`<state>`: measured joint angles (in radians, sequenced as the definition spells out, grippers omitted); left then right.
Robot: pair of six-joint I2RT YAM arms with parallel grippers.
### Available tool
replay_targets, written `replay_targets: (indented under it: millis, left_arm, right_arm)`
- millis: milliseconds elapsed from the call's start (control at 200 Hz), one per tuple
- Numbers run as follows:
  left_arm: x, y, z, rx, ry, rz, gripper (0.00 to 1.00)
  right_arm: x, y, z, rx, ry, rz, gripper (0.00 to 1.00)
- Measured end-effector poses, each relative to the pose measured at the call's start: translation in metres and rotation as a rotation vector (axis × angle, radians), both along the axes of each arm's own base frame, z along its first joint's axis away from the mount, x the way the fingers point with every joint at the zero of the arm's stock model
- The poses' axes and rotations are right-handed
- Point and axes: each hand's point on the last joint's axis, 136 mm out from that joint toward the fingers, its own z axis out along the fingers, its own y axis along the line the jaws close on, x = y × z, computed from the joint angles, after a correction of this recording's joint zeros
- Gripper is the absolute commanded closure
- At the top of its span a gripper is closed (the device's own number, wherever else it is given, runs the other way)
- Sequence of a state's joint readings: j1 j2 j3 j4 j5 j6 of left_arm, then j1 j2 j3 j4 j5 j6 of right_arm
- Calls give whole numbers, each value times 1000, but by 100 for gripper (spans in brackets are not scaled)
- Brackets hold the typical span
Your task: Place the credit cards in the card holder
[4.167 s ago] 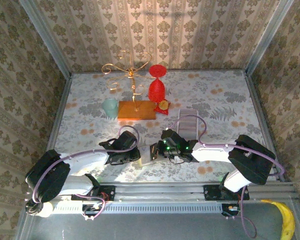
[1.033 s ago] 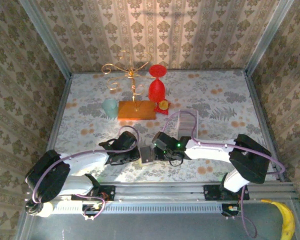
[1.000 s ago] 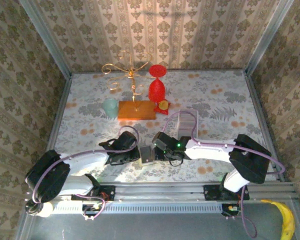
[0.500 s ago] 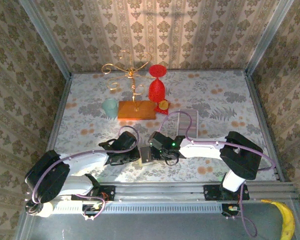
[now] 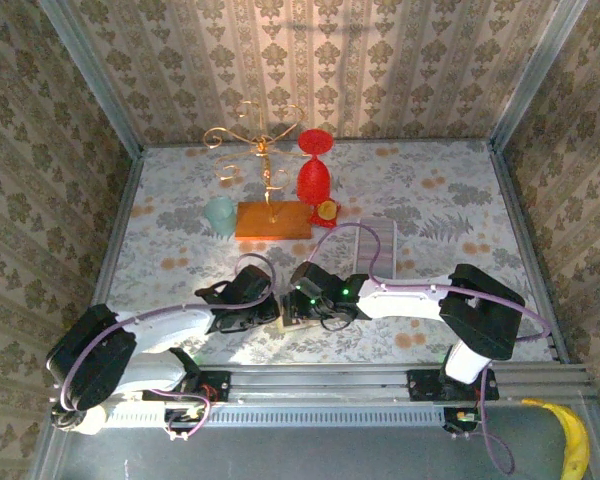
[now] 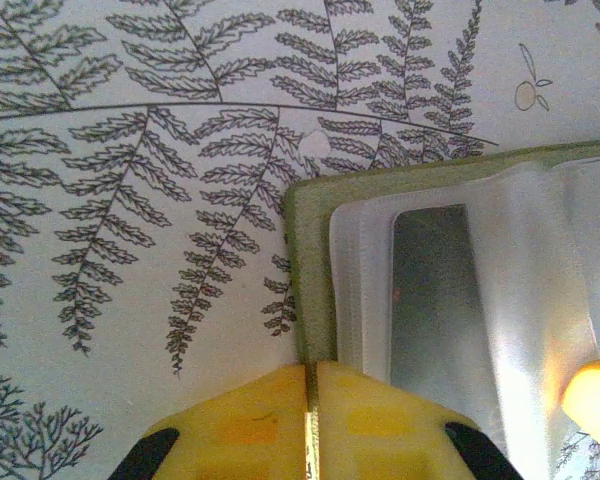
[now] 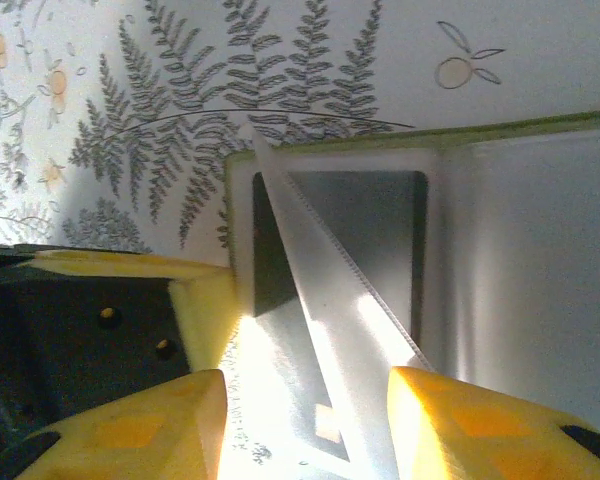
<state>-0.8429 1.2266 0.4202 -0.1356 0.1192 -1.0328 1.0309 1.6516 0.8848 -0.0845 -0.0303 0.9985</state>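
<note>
The card holder (image 6: 310, 260) is green-edged with clear plastic sleeves and lies open on the fern-print cloth. One sleeve has a grey card (image 6: 430, 290) in it. My left gripper (image 6: 310, 368) is shut on the holder's green edge and sits left of it (image 5: 270, 312). My right gripper (image 7: 305, 400) reaches in from the right (image 5: 300, 303). A clear plastic sleeve (image 7: 330, 290) sits tilted between its open yellow fingers, which hold no card. The right gripper's fingertip (image 6: 595, 395) shows at the edge of the left wrist view.
A pale striped rectangle (image 5: 375, 245) lies behind the right arm. At the back stand a gold wire stand on an orange board (image 5: 272, 220), a red goblet (image 5: 315, 175) and a teal cup (image 5: 220, 214). A banana (image 5: 572, 440) lies off the table, front right.
My right gripper has slid left and opened, and is now over the holder, beside the left gripper. The left gripper has held its grip on the holder's edge.
</note>
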Motion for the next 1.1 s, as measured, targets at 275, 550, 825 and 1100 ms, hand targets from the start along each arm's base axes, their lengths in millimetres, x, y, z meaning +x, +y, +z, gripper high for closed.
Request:
replay_targets:
  millis: [275, 550, 825, 1100]
  left_arm:
    - [-7, 26, 2, 20, -5, 65, 92]
    - [-11, 53, 14, 25, -51, 142, 91]
    - [-17, 73, 10, 69, -35, 195, 74]
    - [-19, 89, 12, 94, -36, 254, 60]
  right_arm:
    - [-3, 10, 3, 38, -2, 16, 56]
    - [-6, 26, -2, 49, 14, 46, 56]
    - [-9, 53, 3, 95, 19, 77, 57]
    - [-13, 71, 2, 120, 27, 103, 59]
